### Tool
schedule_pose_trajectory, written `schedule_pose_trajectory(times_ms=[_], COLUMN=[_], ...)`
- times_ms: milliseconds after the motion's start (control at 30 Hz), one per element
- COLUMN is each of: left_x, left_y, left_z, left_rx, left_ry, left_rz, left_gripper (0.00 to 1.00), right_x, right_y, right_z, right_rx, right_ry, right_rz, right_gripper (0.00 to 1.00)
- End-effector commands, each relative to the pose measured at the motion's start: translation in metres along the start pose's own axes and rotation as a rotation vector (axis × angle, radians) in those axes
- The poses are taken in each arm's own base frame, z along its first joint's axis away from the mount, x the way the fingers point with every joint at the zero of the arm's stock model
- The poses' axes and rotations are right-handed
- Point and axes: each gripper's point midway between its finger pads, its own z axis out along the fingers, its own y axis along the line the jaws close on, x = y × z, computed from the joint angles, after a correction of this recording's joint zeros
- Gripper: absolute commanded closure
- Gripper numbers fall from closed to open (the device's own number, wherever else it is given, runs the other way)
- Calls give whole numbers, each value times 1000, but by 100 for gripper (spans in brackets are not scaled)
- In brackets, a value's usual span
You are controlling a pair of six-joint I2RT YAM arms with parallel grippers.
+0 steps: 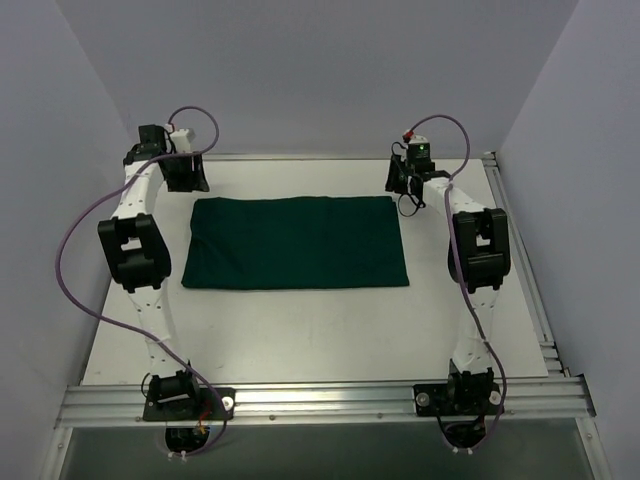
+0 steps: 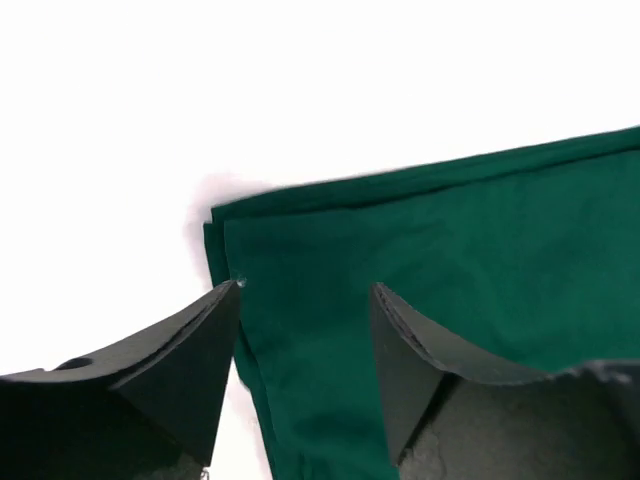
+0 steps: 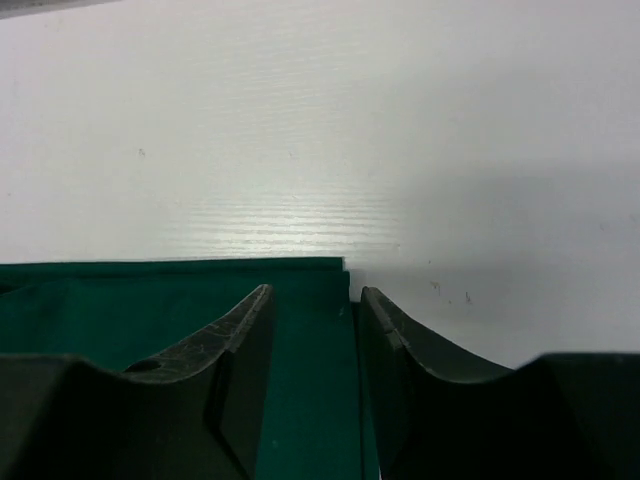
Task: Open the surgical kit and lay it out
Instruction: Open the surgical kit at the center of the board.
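The surgical kit shows only as a folded dark green cloth wrap, a flat rectangle in the middle of the white table. The tray, clamps, tweezers, gauze and packets are hidden. My left gripper is open at the wrap's far left corner. In the left wrist view the cloth lies between and below the gripper's spread fingers. My right gripper is open at the far right corner. In the right wrist view the gripper straddles the right edge of the cloth.
Grey walls close in the table at the back and both sides. An aluminium rail carries both arm bases along the near edge, and another rail runs down the right side. Purple cables loop off the arms.
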Motion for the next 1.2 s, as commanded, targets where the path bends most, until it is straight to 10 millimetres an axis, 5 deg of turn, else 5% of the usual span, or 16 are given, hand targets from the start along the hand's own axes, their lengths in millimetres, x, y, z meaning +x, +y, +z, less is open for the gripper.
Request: schedule_pose_trajectory(times_ms=[0,233,400,600,967,1167], left_x=[21,31,27,20,18,18], left_y=[-1,3,7,9,11,18], left_z=[29,56,64,67,70,64], left_rx=[21,30,21,16,8,-44], left_ry=[80,114,108,89,87,92], left_rz=[-11,9,3,5,-15,-11], left_gripper=[36,32,33,34,41,31], right_x=[25,58,66,53,5,-8], right_y=[-3,3,7,6,29,43], right_z=[19,42,41,35,3,-19], right_rx=[-17,-74,-97,-88,-146,-187], right_ry=[93,189,203,169,70,39], right_rz=[-14,5,10,2,-17,-19], right_gripper=[64,66,79,100,100,100])
